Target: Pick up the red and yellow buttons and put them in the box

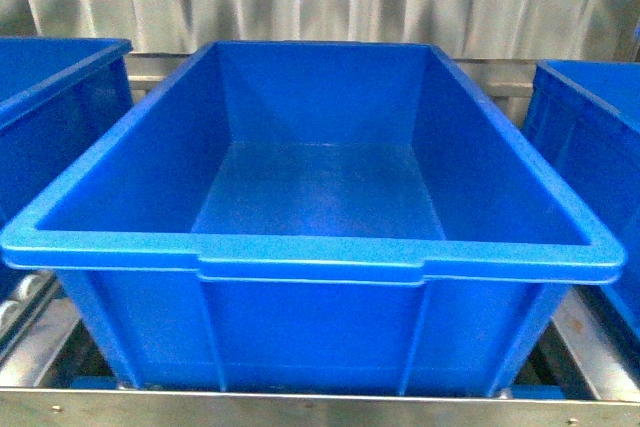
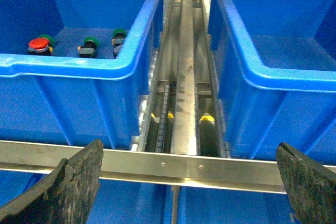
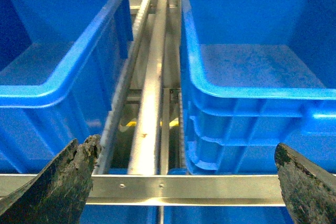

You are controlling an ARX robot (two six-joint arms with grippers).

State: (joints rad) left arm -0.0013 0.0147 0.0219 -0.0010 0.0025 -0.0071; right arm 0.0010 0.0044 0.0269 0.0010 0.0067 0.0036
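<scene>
Nearest me, the left pincer (image 2: 189,148) and the right pincer (image 3: 186,144) both hang spread wide, with nothing in either. Beyond them the box (image 1: 310,252) stands empty, and in the neighbouring bin (image 2: 68,69) to the box's left sits one red button (image 2: 38,44) among green-capped buttons (image 2: 90,45); I see no yellow one. It looks light and hard, its glossy domed cap likely slippery, so I'd pinch the stubby black body across its sides.

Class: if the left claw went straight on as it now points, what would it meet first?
Probably the metal crossbar just ahead; depth is unclear, so the left claw might pass above it.
</scene>
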